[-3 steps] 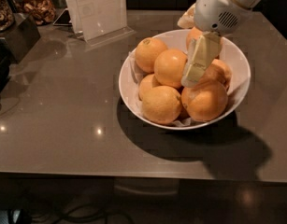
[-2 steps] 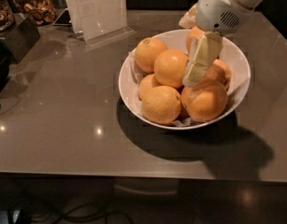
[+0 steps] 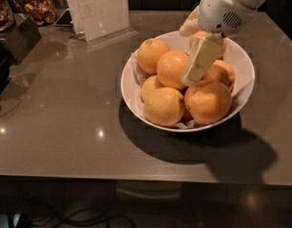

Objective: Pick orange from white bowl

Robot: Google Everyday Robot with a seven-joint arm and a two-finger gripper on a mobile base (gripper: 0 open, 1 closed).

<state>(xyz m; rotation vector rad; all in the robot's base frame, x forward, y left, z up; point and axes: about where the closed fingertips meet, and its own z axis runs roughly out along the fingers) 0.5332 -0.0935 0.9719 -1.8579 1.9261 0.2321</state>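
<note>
The white bowl (image 3: 245,65) stands on the grey counter, right of centre, lined with crumpled white paper and holding several oranges. The orange (image 3: 171,69), large, round and smooth, lies in the middle of the pile. My gripper (image 3: 193,75) comes down from the upper right on a white arm (image 3: 226,8) over the bowl. It hovers above the right side of that orange. An orange with a greenish stem dimple (image 3: 151,54) lies at the back left. A yellower, bumpy one (image 3: 164,107) lies at the front.
A big orange (image 3: 208,101) sits at the bowl's front right. A clear stand with a paper sign (image 3: 100,11) is at the back left. Dark containers with dried food (image 3: 34,6) stand at the far left. The counter's front edge (image 3: 136,178) runs across below the bowl.
</note>
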